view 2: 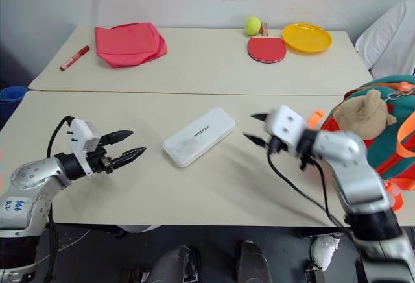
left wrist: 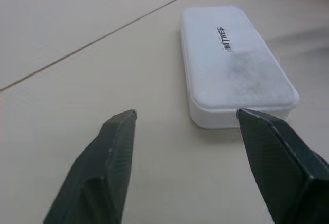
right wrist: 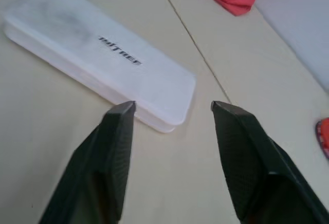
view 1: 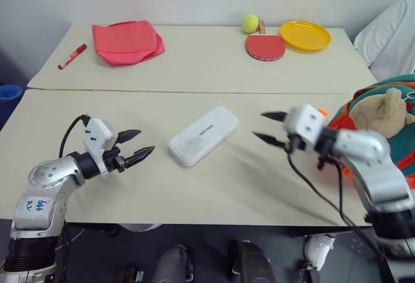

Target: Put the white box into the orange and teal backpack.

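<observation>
Claws, left (view 1: 141,144) and right (view 1: 267,127), gape empty beside smooth rounded white box (view 1: 203,135).

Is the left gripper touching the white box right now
Apart. In the left eye view, bare table shows between the open left gripper and the near end of the white box, which lies flat on the table.

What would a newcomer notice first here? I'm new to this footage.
The white box lies flat mid-table, with the open left hand and open right hand pointing at it from either side, neither touching. At the table's right edge sits the orange and teal backpack with its plush bear.
</observation>
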Tool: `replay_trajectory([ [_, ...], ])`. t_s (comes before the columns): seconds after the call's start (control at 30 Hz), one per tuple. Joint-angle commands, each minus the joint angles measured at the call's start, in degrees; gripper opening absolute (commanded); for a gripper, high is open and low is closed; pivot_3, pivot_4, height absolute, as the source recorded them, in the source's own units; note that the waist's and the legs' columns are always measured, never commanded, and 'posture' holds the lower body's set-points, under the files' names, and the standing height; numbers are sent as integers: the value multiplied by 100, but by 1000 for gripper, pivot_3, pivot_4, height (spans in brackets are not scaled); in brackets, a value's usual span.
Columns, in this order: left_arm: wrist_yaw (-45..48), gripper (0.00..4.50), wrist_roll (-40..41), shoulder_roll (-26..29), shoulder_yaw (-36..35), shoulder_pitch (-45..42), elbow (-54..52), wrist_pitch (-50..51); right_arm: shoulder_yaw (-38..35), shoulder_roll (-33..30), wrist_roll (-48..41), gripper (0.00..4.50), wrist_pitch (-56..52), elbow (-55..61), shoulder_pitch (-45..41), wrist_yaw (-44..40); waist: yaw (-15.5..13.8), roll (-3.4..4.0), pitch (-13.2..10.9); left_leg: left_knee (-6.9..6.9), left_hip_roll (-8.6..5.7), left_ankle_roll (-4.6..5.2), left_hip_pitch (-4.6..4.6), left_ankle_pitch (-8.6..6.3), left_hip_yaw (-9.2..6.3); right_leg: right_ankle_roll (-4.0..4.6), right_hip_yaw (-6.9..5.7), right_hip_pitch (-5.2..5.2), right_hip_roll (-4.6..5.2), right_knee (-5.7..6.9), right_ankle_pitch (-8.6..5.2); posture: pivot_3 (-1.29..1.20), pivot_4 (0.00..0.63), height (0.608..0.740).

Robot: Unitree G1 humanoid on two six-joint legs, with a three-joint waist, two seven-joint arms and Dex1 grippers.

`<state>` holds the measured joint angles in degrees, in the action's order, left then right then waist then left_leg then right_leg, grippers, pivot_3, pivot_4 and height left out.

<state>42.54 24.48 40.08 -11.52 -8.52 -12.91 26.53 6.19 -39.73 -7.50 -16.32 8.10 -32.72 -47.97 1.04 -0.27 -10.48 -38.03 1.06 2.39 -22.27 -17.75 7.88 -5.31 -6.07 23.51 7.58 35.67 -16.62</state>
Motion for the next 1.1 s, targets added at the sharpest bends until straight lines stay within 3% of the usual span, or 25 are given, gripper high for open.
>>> replay_trajectory([
  [0.03,-321,1999,80,-92,203,62,-384,679,502,271,583,1126,-600,-1001,-839,203,45,-1,0,0,0,4,-5,3,4,0,-4,3,0,-1,0,0,150,740],
  [0.13,-471,981,281,-308,151,7,-542,936,851,580,934,15,-601,-2150,-1645,197,55,-3,-1,-7,-2,13,-21,7,11,0,-10,12,1,-4,0,0,150,740],
  [0.23,-528,31,207,-352,215,4,-574,984,1046,948,1179,0,-330,-3389,-2310,209,71,-3,-1,-11,-4,18,-20,9,17,-2,-8,12,1,-1,1,0,150,740],
  [0.5,-661,31,-18,-259,550,-80,-506,1320,1018,1835,1454,0,639,-6281,-3433,296,115,-2,-1,-5,-1,13,-13,11,25,-2,-4,13,-5,4,1,0,150,740],
  [0.73,-732,31,-88,-438,589,-131,-409,1161,678,2157,1329,0,1438,-7202,-3650,38,132,-2,-1,-4,0,12,-12,12,26,-2,1,14,-5,5,1,0,150,740],
  [0.93,-708,31,-114,-565,661,-278,-276,1079,702,2034,1259,0,1165,-6564,-3232,-951,138,-2,-1,-4,0,10,-12,12,25,-2,2,14,-5,6,1,0,150,740],
  [1.1,-496,31,-44,-596,680,-287,-272,953,699,1536,944,0,104,-4461,-2165,-1783,80,-2,-1,-4,0,9,-12,11,24,-2,2,13,-2,6,1,0,150,740],
])
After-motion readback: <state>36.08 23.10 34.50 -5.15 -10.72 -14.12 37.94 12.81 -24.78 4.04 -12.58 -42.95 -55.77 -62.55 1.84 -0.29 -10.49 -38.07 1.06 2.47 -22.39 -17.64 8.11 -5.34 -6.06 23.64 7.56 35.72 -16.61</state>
